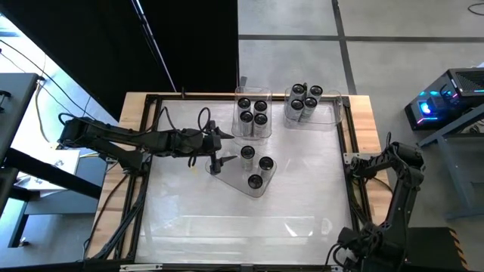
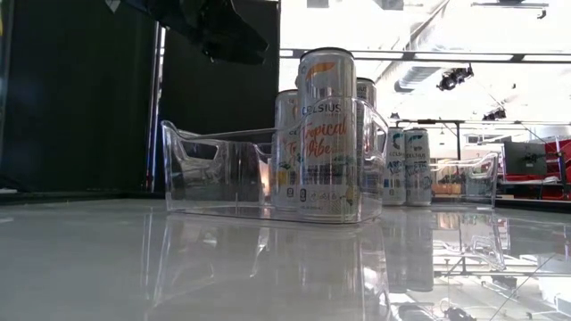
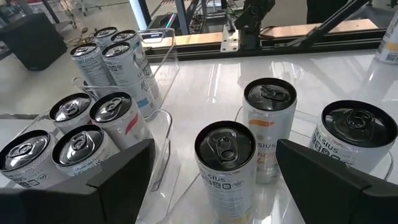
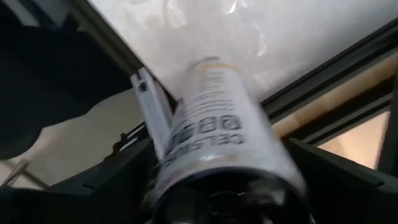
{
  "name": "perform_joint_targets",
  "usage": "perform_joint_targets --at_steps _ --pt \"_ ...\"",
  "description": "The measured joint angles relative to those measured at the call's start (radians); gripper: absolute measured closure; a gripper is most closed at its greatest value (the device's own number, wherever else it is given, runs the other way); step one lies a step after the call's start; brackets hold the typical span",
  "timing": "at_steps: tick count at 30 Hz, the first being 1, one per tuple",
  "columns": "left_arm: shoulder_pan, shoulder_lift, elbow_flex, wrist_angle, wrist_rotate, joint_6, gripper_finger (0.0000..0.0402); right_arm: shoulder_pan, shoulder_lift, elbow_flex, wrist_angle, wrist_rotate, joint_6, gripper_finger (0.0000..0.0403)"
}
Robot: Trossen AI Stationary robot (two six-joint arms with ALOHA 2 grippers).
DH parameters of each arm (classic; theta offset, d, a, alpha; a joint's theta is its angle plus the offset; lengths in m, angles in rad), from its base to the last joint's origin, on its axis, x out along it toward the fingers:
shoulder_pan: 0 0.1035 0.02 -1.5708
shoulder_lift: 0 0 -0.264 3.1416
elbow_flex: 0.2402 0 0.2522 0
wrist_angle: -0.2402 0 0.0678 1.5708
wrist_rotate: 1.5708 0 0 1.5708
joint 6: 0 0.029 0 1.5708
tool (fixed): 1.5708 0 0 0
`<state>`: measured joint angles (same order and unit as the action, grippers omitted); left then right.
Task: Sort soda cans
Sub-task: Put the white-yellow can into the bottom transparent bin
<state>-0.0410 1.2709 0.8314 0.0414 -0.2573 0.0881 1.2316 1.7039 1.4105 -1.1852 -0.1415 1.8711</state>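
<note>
Three soda cans (image 1: 255, 168) are stood upright in a clear tray (image 1: 227, 178) set askew near the middle of the counter (image 1: 227, 227); in the low view they are seen through its wall, w/ orange-lettered labels. Four more cans (image 1: 252, 112) are packed two by two in a second tray (image 1: 242, 132) at the counter's far edge. A further cluster of cans (image 1: 303, 101) is held in a third tray (image 1: 333, 115) just beside it, toward the right. The left arm is stretched in from the left side. The left pincer (image 1: 221, 149) is held just beside the askew tray's left end, w/ jaws wide apart and nothing between them. From the left wrist view, its dark fingers (image 3: 124, 180) are seen either side of the nearest can (image 3: 225, 162), w/o contact. The other two cans of that tray are seen beyond and to one side, and the four-can group is seen off to the other side. The right arm is folded at the counter's right edge, well apart from the trays. In the right wrist view, the right pincer (image 4: 227, 186) is clamped on a lone can (image 4: 214, 143). It is held lengthwise between the fingers, its printed side showing, over the counter's dark frame rail (image 4: 323, 81).
</note>
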Motion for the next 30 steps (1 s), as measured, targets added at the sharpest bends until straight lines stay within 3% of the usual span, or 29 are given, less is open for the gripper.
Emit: perform_joint_targets --at_steps 7,15,18,26,30 --pt "0.000 0.000 0.000 0.000 0.000 -0.005 0.0074 -0.002 0.000 0.000 0.034 -0.043 0.009 0.0056" --pt "0.000 0.000 0.000 0.000 0.000 -0.006 0.0074 -0.028 0.000 0.000 0.030 -0.070 0.009 0.0165" --pt "0.000 -0.002 0.000 -0.001 0.000 -0.004 0.0074 -0.057 0.000 0.000 0.031 -0.077 -0.012 0.0167" --pt "-0.010 -0.095 0.023 -0.145 -0.104 -0.005 0.0074 -0.239 0.000 0.068 0.007 0.028 -0.263 0.0167" --pt "-0.051 -0.156 0.024 -0.202 -0.167 -0.029 0.0074 -0.369 0.000 0.126 0.002 0.099 -0.479 0.0167"
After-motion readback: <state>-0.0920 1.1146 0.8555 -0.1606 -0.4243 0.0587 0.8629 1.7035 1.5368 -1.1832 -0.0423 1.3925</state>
